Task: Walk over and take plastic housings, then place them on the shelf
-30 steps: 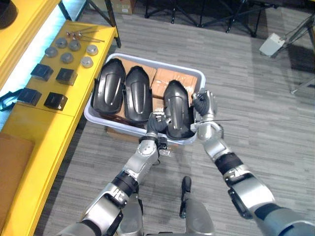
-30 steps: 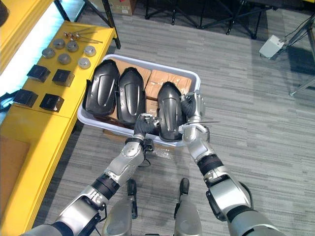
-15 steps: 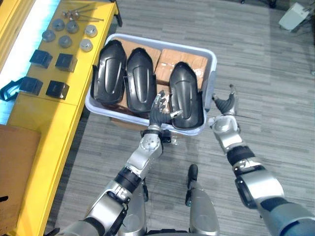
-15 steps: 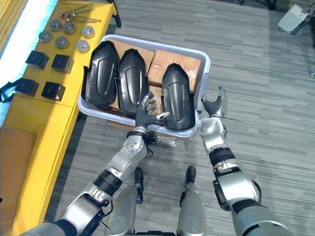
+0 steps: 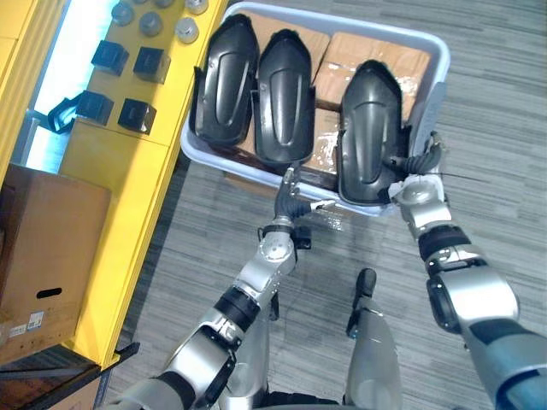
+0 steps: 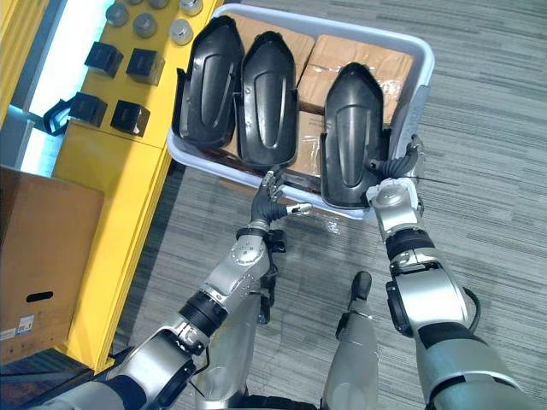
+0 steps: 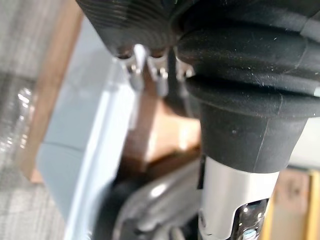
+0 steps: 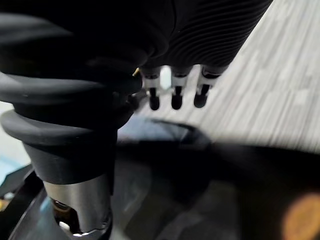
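Plastic housings, three, black: left housing (image 5: 220, 81), middle housing (image 5: 286, 94), right housing (image 5: 372, 128). Laid side by side in grey tub (image 5: 359, 20), on brown boxes (image 5: 372, 49). Long axes parallel, running away from me; narrow rounded ends point far, wide ends at near rim.
My left hand (image 5: 289, 198): raised at near rim between middle and right housings, fingers straight, thumb out, holding nothing.
My right hand (image 5: 417, 171): at right housing's near corner, fingers spread, uncurled; contact unclear.
Yellow shelf (image 5: 128, 171): beside tub, on my left.
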Available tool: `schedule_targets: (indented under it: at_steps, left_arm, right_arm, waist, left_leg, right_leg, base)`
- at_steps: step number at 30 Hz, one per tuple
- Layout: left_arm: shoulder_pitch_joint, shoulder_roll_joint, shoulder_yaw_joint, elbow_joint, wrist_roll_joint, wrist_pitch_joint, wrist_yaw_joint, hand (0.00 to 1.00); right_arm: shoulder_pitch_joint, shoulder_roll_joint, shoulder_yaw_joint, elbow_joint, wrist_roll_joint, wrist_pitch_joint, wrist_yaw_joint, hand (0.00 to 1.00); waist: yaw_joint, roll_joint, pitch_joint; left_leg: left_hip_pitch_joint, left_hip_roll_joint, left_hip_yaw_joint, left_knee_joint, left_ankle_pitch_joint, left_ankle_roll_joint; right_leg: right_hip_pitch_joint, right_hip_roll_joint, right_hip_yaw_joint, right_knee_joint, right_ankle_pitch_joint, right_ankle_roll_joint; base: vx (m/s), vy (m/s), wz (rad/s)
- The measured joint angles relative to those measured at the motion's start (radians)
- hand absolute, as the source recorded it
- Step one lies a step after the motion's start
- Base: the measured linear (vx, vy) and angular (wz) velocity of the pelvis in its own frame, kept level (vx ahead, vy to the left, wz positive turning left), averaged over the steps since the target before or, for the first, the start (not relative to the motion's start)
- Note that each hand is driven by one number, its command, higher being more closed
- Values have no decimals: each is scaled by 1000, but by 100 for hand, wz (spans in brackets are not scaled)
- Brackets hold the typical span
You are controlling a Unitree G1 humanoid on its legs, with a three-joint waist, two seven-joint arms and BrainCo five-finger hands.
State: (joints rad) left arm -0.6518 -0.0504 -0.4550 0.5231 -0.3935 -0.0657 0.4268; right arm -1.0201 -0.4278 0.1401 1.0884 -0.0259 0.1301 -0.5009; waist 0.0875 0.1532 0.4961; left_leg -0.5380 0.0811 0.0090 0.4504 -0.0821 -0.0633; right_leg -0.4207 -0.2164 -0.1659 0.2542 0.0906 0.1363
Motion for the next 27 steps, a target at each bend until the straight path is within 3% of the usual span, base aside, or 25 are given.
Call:
schedule_targets:
  at_steps: [1, 2, 10, 18, 22, 27]
  left_arm:
    - [-6, 0, 0, 11, -1, -4, -1, 0]
    - [-10, 0, -1, 19, -1, -10, -2, 0]
    - [-16, 0, -26, 73, -3, -29, -14, 0]
    - [-16, -20, -59, 108, -33, -53, -20, 0]
    - [-15, -22, -62, 110, -41, -64, -21, 0]
    - [-14, -26, -68, 110, -69, -64, -21, 0]
  right_arm:
    - [-4, -12, 1, 5, -6, -1, 6, 0]
    - [-8, -17, 1, 15, -23, -1, 6, 100]
    - [-22, -74, 33, 21, -130, 22, 39, 100]
    - [-36, -120, 93, 41, -288, 148, 85, 100]
    - [-48, -125, 131, 63, -304, 169, 81, 100]
    - [-47, -118, 131, 71, -304, 173, 5, 100]
  waist:
    - [7, 6, 2]
    - [10, 8, 3]
    - [20, 24, 4]
    - [48, 30, 0]
    - [58, 31, 0]
    - [65, 31, 0]
  left_leg:
    - [-7, 0, -1, 13, -5, 1]
    - [-10, -2, -1, 15, -6, 1]
    - [-27, -2, -5, 19, -6, 1]
    - [-28, 5, -28, 14, -2, -8]
    - [-27, 9, -28, 14, -2, -8]
    - [-27, 14, -29, 14, -3, -9]
  right_leg:
    - [-4, -1, -1, 9, -4, -1]
    - [-10, -5, 0, 17, -8, 0]
    - [-34, -7, -3, 39, -17, -6]
    - [-35, -2, -29, 67, -44, -17]
    - [-35, 1, -30, 67, -46, -18]
    - [-34, 7, -32, 68, -48, -20]
  base:
    - [-3, 26, 4]
    - [-10, 25, 3]
    - [-4, 2, 1]
    - [21, -25, 6]
    - [42, -13, -1]
    - [13, -5, 0]
